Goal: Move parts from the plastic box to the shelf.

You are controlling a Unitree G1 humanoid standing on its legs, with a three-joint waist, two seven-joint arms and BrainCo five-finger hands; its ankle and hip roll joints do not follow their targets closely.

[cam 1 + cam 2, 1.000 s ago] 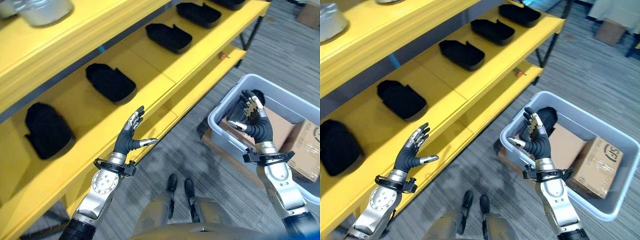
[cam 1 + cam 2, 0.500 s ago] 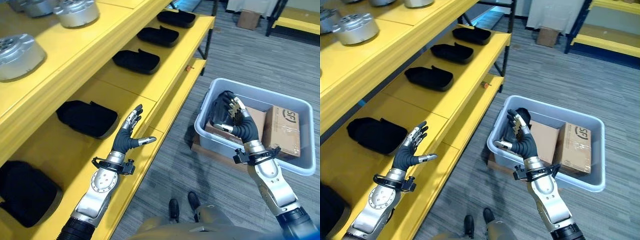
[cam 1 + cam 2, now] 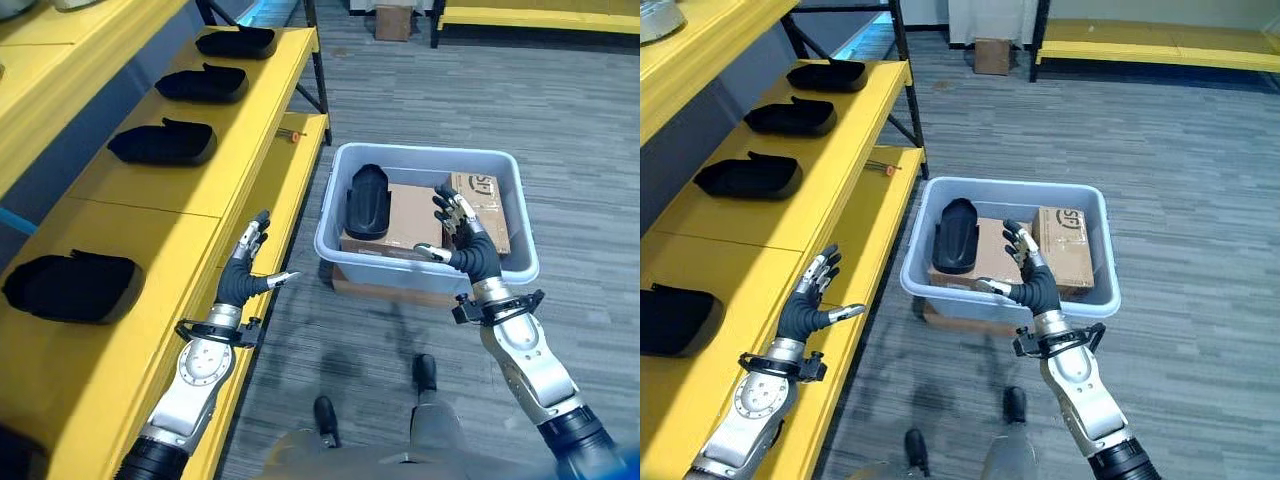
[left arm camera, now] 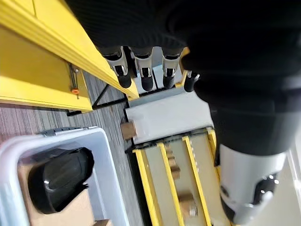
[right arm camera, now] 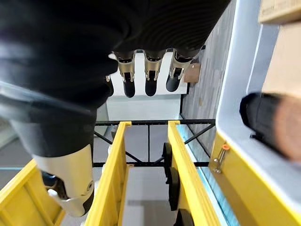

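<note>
A grey plastic box (image 3: 425, 152) stands on the carpet beside the yellow shelf (image 3: 190, 190). Inside it a black part (image 3: 367, 200) rests on the left one of two cardboard cartons (image 3: 410, 215). My right hand (image 3: 462, 235) is open, held over the box's near rim in front of the cartons and apart from the black part (image 5: 263, 120). My left hand (image 3: 245, 270) is open and holds nothing, hovering by the shelf's front edge. Several matching black parts (image 3: 162, 143) lie in a row on the shelf, the nearest one (image 3: 70, 287) left of my left hand.
A flat piece of cardboard (image 3: 380, 290) lies under the plastic box. A small orange-tipped item (image 3: 293, 137) rests on the lower shelf board. A cardboard box (image 3: 392, 20) and another yellow rack (image 3: 540, 15) stand across the carpet.
The camera has swung from the shelf toward the box. My right hand has shifted from beside the black part to the near rim by the cartons. Both hands stay open.
</note>
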